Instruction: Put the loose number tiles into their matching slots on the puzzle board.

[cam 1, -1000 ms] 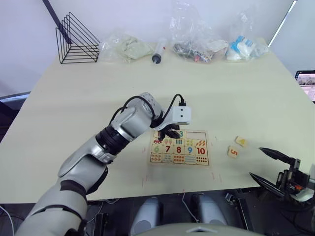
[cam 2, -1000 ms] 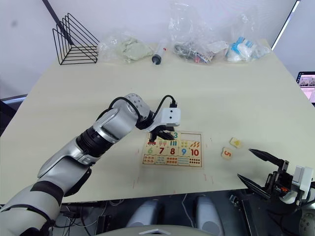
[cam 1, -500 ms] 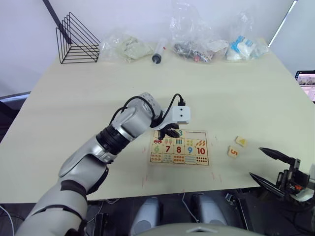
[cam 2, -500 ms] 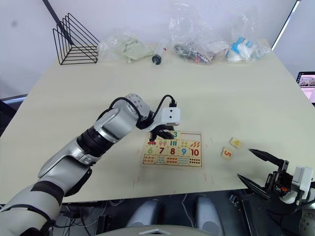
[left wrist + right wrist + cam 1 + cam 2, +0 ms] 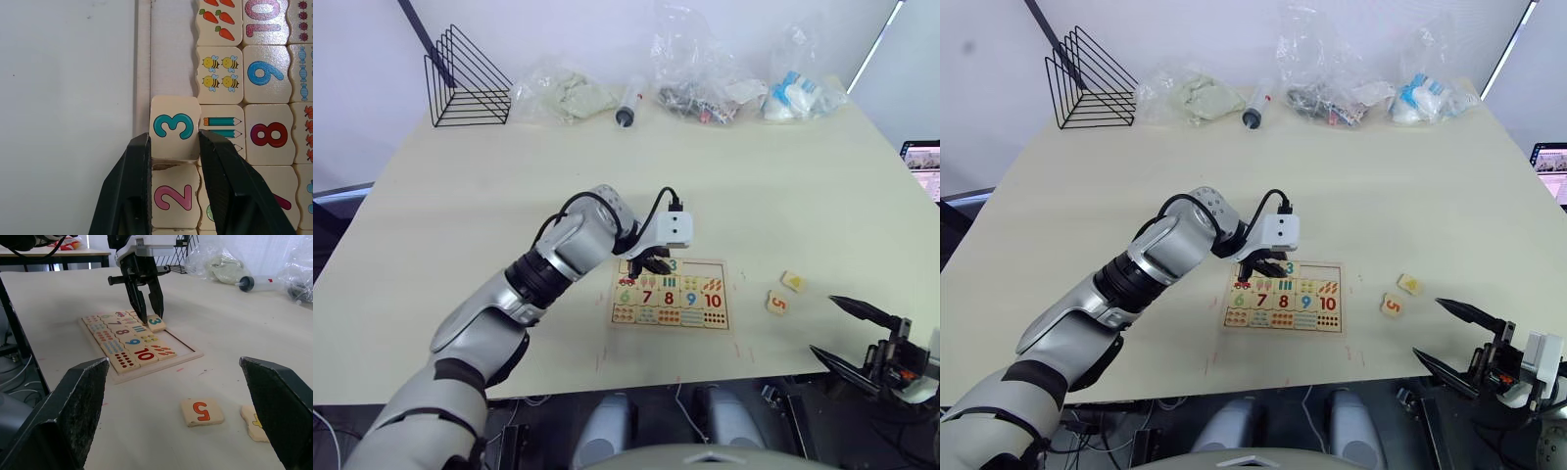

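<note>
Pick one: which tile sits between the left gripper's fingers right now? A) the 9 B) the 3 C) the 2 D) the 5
B: in the left wrist view, the left gripper has its two black fingers against both sides of the 3 tile over the puzzle board, with the 2 tile next to it in the same row.

1. I see a pale beige table carrying everything.
2. Along its far edge, from my left: a black wire rack, a clear bag of pale stuff, a syringe, a clear bag of mixed small items, and a bag with blue and white contents.
3. Near the front edge lies the puzzle board.
4. To its right, apart from it, lie the 5 tile and just beyond it the 4 tile.
</note>
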